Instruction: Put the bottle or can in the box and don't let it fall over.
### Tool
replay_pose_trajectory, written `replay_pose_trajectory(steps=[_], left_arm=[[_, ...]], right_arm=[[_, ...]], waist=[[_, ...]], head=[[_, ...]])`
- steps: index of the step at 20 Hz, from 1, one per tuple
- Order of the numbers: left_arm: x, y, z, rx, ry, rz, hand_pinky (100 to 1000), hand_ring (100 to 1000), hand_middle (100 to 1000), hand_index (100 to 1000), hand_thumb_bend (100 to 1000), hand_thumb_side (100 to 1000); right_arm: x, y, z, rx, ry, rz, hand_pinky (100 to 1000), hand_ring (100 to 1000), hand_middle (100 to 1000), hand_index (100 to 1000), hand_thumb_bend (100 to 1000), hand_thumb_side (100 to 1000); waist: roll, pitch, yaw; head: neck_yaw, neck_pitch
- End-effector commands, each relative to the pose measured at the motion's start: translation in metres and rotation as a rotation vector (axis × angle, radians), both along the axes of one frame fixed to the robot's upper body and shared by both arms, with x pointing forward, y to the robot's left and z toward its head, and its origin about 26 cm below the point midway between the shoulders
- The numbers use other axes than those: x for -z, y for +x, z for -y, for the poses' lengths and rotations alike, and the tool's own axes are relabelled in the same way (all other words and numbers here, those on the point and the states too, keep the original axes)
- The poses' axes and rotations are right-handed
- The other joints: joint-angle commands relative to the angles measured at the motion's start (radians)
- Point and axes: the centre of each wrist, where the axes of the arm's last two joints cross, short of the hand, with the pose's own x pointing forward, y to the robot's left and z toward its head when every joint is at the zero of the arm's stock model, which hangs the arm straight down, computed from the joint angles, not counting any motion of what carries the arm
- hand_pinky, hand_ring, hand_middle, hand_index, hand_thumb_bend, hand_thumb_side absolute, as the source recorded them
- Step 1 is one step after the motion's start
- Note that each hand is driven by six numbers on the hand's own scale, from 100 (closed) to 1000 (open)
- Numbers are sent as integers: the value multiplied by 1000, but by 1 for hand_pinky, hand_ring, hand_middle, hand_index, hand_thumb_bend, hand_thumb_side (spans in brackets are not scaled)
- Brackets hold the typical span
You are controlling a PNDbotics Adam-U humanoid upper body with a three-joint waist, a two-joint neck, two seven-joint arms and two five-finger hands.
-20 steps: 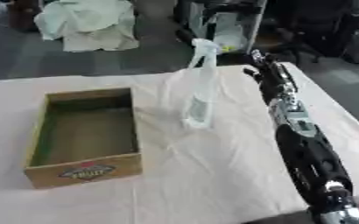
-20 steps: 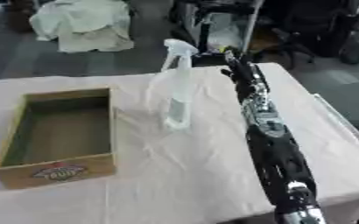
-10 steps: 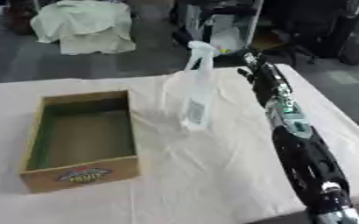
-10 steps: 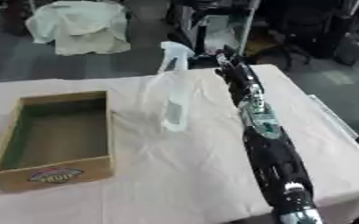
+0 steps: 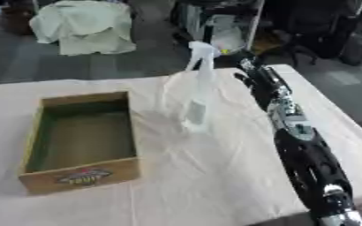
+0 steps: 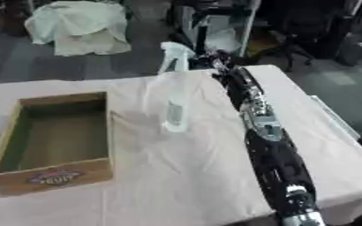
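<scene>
Clear plastic spray bottle (image 5: 197, 95), upright on the cloth-covered table (image 5: 215, 176), just right of the open wooden box (image 5: 80, 141) and apart from it. Box empty, long side running away from the camera, printed label on the near wall. Right arm stretched from the lower right far up the table, right hand (image 5: 246, 73) at the far end, level with the bottle's trigger head and just beside it on the right; contact between them not visible. Fingers too dark and foreshortened against the clutter behind: cannot tell how far open, nor whether anything is held, though the bottle appears to stand free. Left hand nowhere in sight. Step in hand, as judged: closing in for the grasp. Best done by lowering to the wider body rather than the narrow neck, fingers round from the right, thumb opposite, no sideways nudge before closure since a tall light bottle tips easily. Then a straight lift, a carry left over the right wall, a vertical descent to the box floor, release only once the base sits flat.
</scene>
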Motion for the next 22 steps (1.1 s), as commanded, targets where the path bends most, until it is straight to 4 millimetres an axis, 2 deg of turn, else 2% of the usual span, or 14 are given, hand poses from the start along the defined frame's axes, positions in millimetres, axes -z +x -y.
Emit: replay_pose_trajectory(steps=[1,22], left_arm=[[-7,0,-4,1,26,21,1000,1000,1000,829,144,781],[-7,0,-3,9,31,21,1000,1000,1000,830,145,783]], right_arm=[[-19,0,8,-7,-65,32,974,1000,1000,1000,100,470],[-6,0,1,-107,-167,-10,999,1000,1000,1000,100,470]], waist=[[2,-8,-1],[3,-6,-1]], head=[[1,-8],[-6,-15]])
